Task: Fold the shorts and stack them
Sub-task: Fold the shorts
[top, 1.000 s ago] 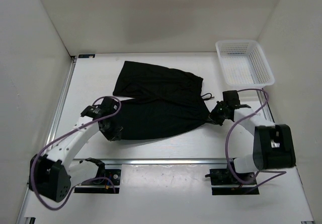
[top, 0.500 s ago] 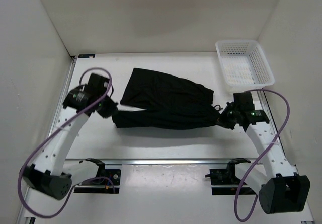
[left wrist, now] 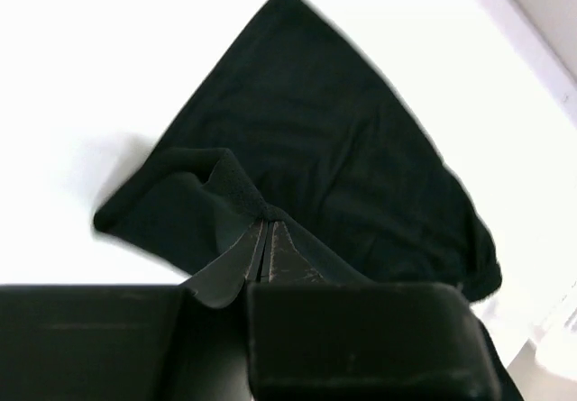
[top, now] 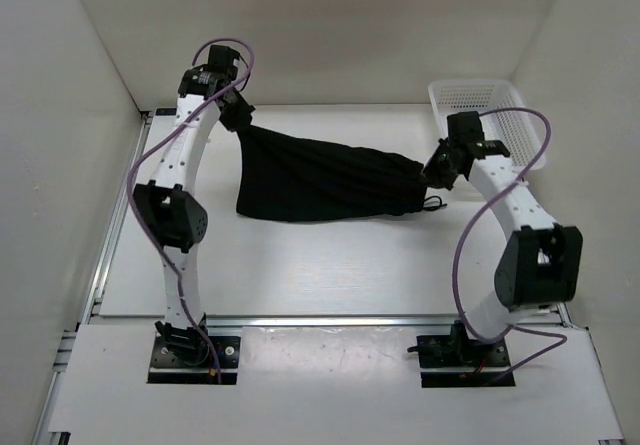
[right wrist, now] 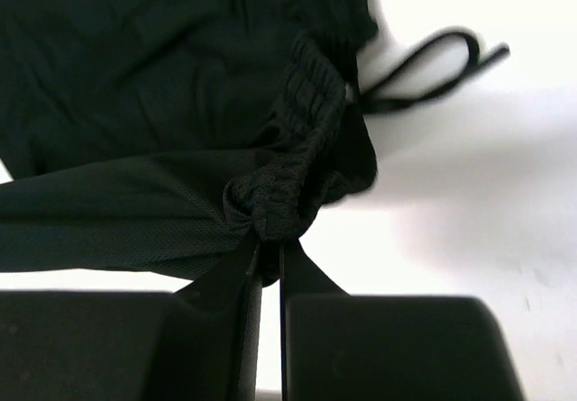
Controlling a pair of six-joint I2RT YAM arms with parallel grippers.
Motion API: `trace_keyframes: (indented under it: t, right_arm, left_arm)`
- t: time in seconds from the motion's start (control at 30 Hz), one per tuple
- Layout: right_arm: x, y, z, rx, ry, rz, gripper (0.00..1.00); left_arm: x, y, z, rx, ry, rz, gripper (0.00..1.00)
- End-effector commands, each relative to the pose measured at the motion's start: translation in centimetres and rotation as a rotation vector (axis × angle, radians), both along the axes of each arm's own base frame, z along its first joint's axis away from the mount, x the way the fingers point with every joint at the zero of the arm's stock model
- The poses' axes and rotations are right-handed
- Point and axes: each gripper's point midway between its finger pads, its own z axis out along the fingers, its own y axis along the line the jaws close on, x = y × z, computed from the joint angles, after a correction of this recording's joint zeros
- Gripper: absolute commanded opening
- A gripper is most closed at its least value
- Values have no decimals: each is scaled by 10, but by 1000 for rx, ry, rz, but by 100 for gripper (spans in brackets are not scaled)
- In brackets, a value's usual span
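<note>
- At the far left of the table [top: 300, 265], the raised left gripper [top: 238, 115] has its jaws pressed together on a corner of the shorts [top: 320, 180].
- Further right, the right gripper [top: 440, 168] pinches the bunched waistband [right wrist: 302, 122].
- Between them the black shorts hang stretched across the middle of the table. Their lower edge appears to touch it.
- To fold well, hold both pinches firm and lower the taut fabric evenly so it lies flat.
- A loose drawstring [right wrist: 424, 72] dangles beside the right gripper and could get caught in the fold.
- Dark cloth hides the creases and how many layers each pinch holds.
- At the far right, the arm partly covers a white basket [top: 500, 93].
</note>
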Motion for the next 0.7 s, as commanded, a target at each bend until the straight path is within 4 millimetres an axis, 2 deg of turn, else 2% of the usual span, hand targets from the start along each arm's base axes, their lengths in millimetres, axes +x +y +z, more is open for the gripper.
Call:
trace_keyframes:
  t: [0.0,0.03,0.07,0.1,0.13,0.17,0.2,0.23,0.27,0.3,0.33,0.4,0.43,0.47,0.5,0.53,0.57,0.6,0.63,0.67]
  right_arm:
    - [47,-12,7,-69,-53,-45,0]
    - [56,-12,5,-78,-53,-51,0]
    - [65,-11,4,-78,-53,-51,0]
    - [85,-11,2,-88,-57,-59,0]
    - [95,-10,1,-83,-59,-67,0]
    - [109,-10,-16,-92,-29,-85,7]
    - [120,-9,-14,-90,-42,-86,16]
    - [141,-6,6,-75,-102,-96,30]
    - [151,-3,1,-68,-100,-91,65]
    - [157,4,8,-42,-117,-58,75]
    - [162,4,18,-44,-145,-51,79]
    - [160,20,29,-55,-176,15,80]
    - [156,21,28,-73,-175,26,80]
    - [141,23,25,-101,-161,42,80]
    - [134,20,21,-113,-153,34,80]
    - [121,23,27,-112,-157,46,79]
    - [112,22,21,-107,-145,38,78]
    - [93,20,-7,-106,-80,40,77]
    - [81,22,-5,-85,-83,54,77]
    - [71,24,-12,-62,-62,45,77]
  left_arm:
    - [39,22,20,29,-102,-5,10]
    - [50,22,15,16,-107,-6,10]
    - [66,17,0,15,-104,-44,10]
    - [80,8,-3,-15,-136,-65,10]
    - [91,4,-8,-28,-154,-74,10]
    - [108,-2,-22,-39,-168,-94,10]
    - [119,-6,-26,-74,-190,-114,10]
    - [134,-11,-23,-92,-244,-128,19]
    - [145,-16,-30,-115,-259,-133,35]
    - [149,-20,-31,-127,-270,-144,66]
    - [151,-13,-26,-126,-282,-135,73]
    - [143,-9,-26,-94,-265,-151,87]
    - [141,3,-22,-59,-271,-131,91]
    - [129,7,-16,-35,-254,-139,93]
    - [121,15,-16,-9,-240,-155,93]
    - [112,16,-18,-1,-220,-163,93]
    - [98,18,0,-2,-234,-163,93]
    - [79,21,-32,16,-131,-182,92]
    - [67,22,-41,17,-95,-182,92]
    - [56,24,-51,18,-58,-183,91]
